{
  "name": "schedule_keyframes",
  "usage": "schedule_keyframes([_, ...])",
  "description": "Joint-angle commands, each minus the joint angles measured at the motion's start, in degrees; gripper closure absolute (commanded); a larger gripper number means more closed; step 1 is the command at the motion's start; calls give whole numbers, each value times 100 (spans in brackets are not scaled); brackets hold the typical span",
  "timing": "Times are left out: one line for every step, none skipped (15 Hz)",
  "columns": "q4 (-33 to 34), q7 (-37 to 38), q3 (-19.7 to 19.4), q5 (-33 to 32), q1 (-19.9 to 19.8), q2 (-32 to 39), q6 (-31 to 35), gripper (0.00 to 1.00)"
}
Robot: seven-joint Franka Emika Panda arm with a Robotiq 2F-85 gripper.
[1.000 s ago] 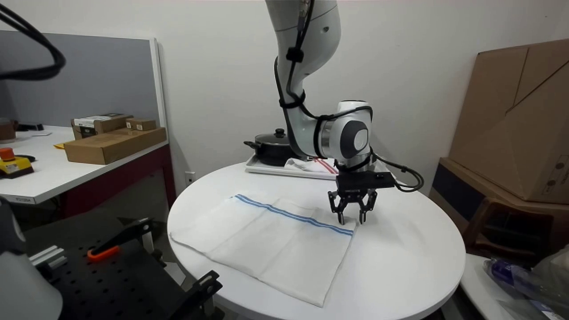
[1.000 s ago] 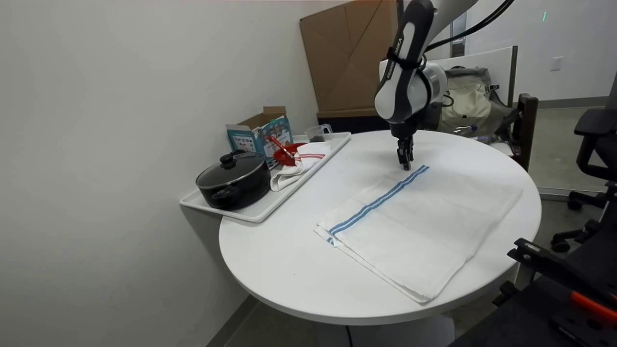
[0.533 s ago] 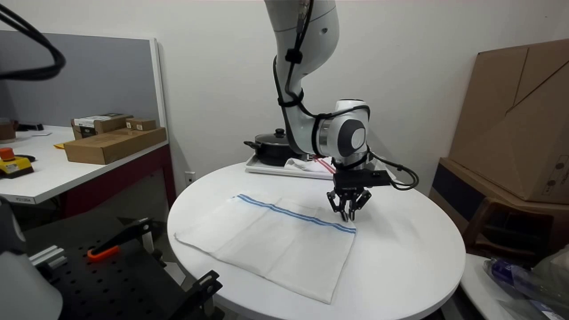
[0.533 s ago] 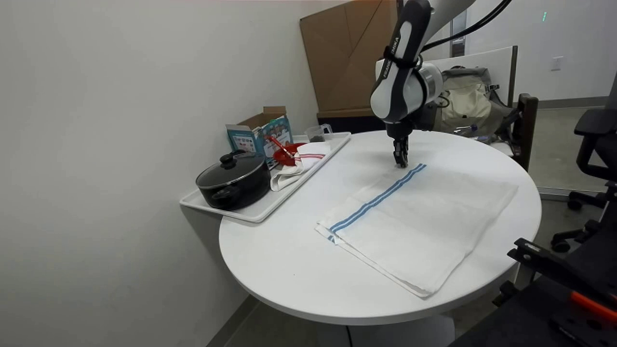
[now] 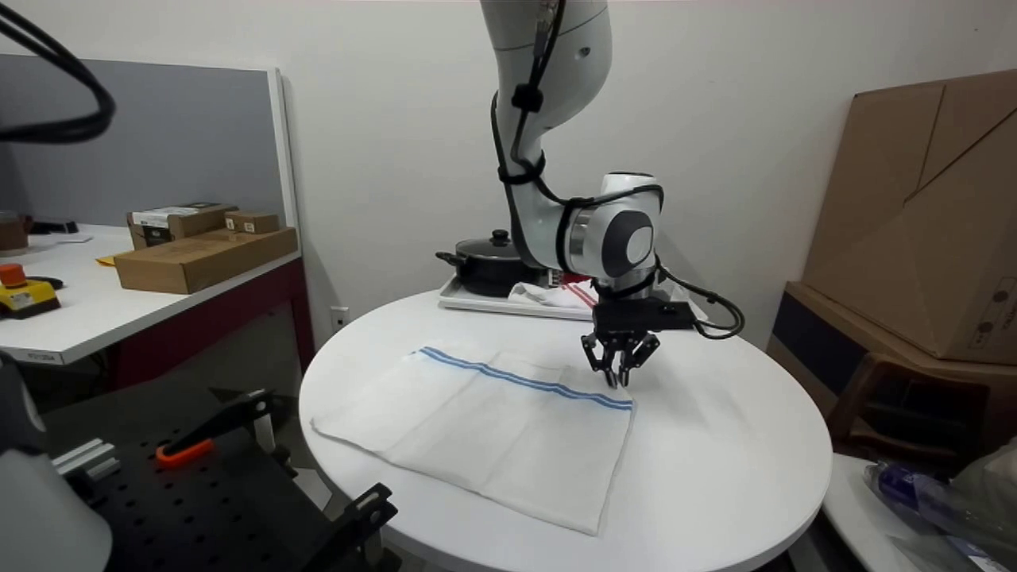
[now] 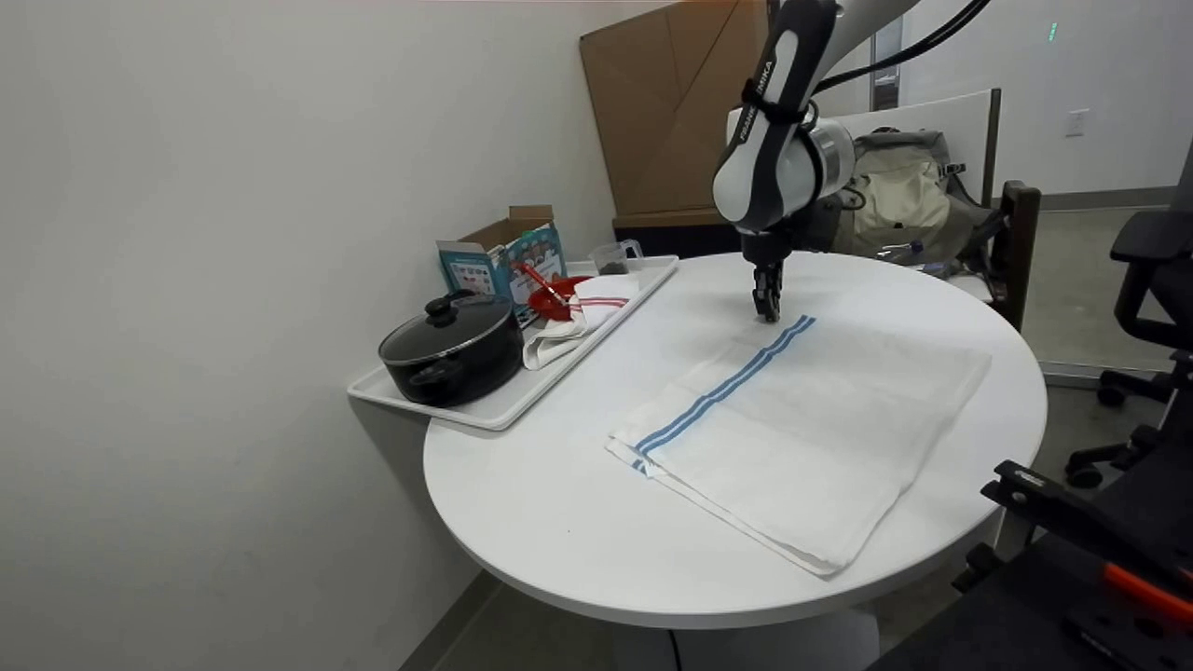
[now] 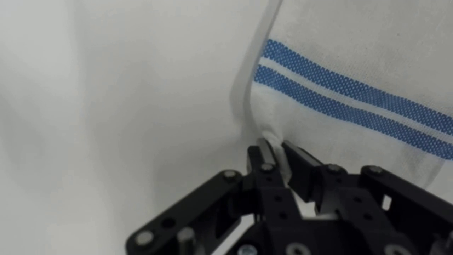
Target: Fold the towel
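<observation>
Towel (image 7: 368,67): thin woven cloth, matt; its stripes (image 7: 354,92) show a dotted, slightly rough weave in the wrist view. Claw (image 7: 275,143): mostly matt, with shinier metal screw heads (image 7: 144,238). Arm (image 5: 544,238): smooth shell, soft sheen, one metal-looking band (image 5: 580,238). Table (image 6: 541,503): smooth, faintly glossy. Pot (image 6: 466,371): smooth, slight sheen; glassy lid (image 6: 457,335). Tray (image 6: 503,398): smooth, plastic-looking. Big box (image 5: 922,222): matt cardboard. Backpack (image 6: 904,196): matt fabric. Clear cup (image 6: 613,258): smooth, glass or plastic, cannot tell

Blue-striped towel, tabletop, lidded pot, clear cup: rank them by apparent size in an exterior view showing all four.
Largest to smallest:
1. Tabletop
2. Blue-striped towel
3. Lidded pot
4. Clear cup
</observation>
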Motion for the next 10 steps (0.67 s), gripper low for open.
schedule_keyframes([-350,-135,167,-25,-130,-317,159,97])
schedule_keyframes([-397,-116,159,-38,-113,-373,164,97])
schedule_keyframes([-487,-122,154,-58,-97,-467,151,97])
schedule_keyframes([-589,-143,157,-80,-88,-566,130,97])
schedule_keyframes([-709,-145,132,-115,-55,-677,114,97])
schedule_keyframes([-813,-153,120,-134,-38,-777,97,97])
schedule_keyframes([-962,-209,172,-114,-64,-914,31,97])
schedule_keyframes([-1074,-219,185,-94,-57,-1021,-30,97])
schedule_keyframes([-1226,-146,168,-68,-1,-1179,-160,97])
schedule_keyframes([-1342,-14,110,-64,83,-1300,-242,97])
